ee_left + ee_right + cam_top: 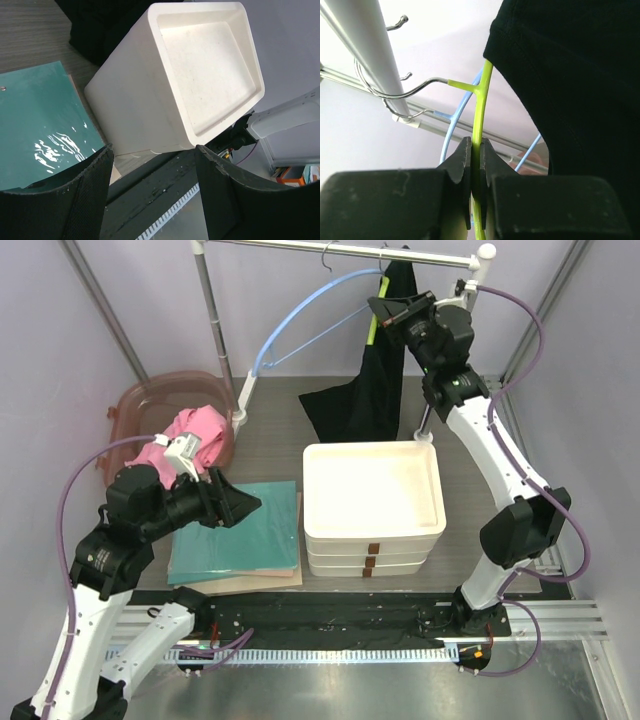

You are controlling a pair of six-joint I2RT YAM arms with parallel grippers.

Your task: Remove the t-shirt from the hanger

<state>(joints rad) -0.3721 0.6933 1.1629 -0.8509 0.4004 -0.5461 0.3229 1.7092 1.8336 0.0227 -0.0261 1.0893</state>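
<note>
A black t-shirt (372, 380) hangs from a yellow-green hanger (372, 328) on the metal rail (330, 248) at the back, its hem pooling on the table. My right gripper (385, 312) is shut on the yellow-green hanger's arm (481, 107), just below its metal hook; the shirt (570, 85) fills the right of the right wrist view. My left gripper (238, 504) is open and empty, hovering high over the teal folder (240, 530), pointing toward the white trays (200, 75).
An empty blue hanger (300, 315) hangs left of the shirt on the rail. A stack of white trays (372, 498) stands mid-table. A brown basket (135, 410) holds pink clothing (190, 435) at the left. A teal plastic folder lies front left.
</note>
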